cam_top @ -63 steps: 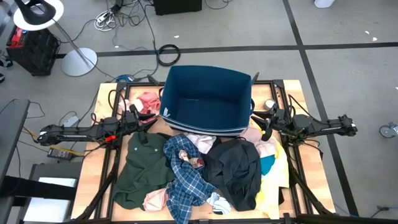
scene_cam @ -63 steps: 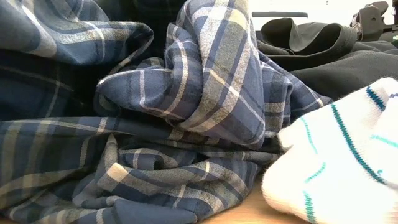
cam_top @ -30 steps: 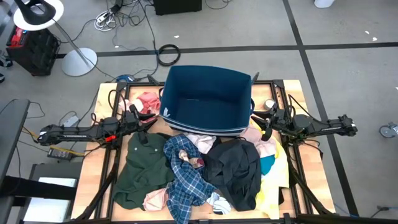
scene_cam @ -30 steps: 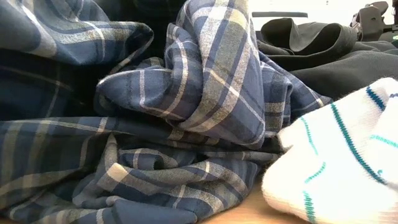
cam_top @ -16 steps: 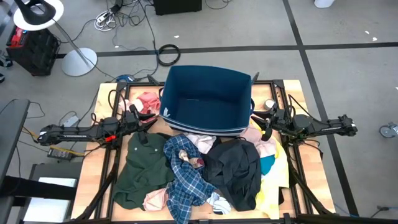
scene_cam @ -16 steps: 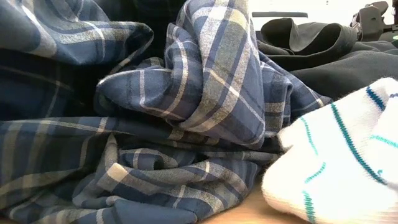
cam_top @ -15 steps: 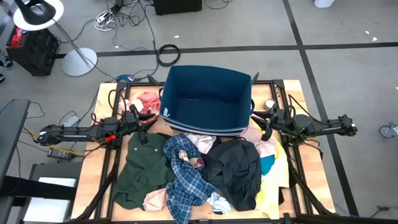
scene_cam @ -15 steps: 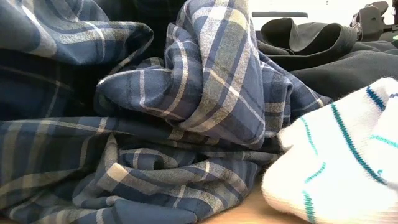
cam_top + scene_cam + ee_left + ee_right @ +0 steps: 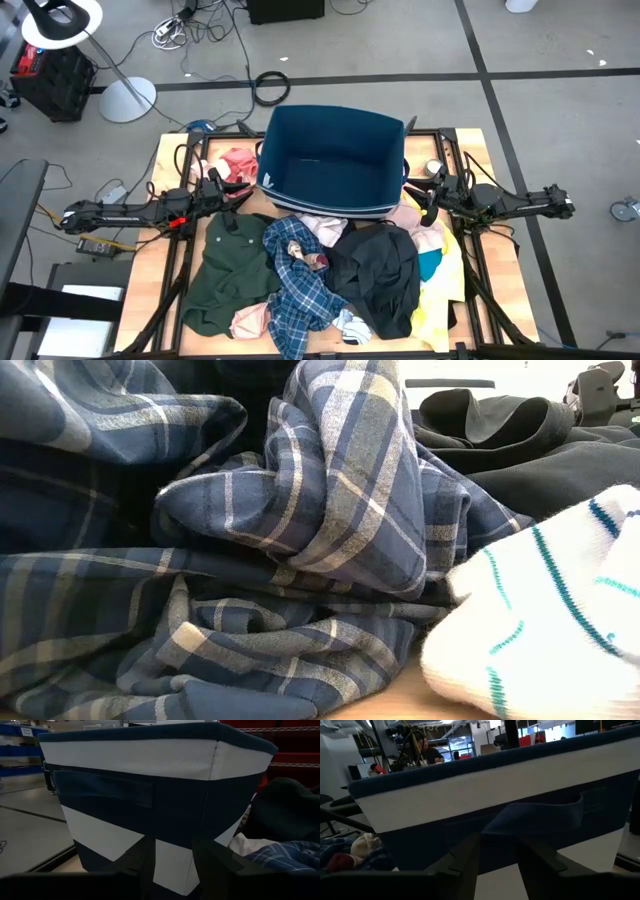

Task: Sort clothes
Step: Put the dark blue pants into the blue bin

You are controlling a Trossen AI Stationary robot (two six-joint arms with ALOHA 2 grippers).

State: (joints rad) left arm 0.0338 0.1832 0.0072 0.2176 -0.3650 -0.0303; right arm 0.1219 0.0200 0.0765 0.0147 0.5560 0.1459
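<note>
Nothing has moved since the earlier frames: left gripper [image 9: 243, 189] and right gripper [image 9: 424, 196] flank the bin [image 9: 334, 160] at upper centre, jaws parted and empty. The clothes [image 9: 320, 270] lie heaped at lower centre. I'd start with a top piece like the plaid shirt [image 9: 300, 275], pinching one layer. The low view best shows a striped sock [image 9: 545, 620].

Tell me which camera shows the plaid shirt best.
The high view: it shows the whole plaid shirt crumpled between the green shirt and the black top. The low view fills with its folds up close but loses the outline. The left wrist view catches only a corner; the right wrist view shows only a dim scrap that may be it.
</note>
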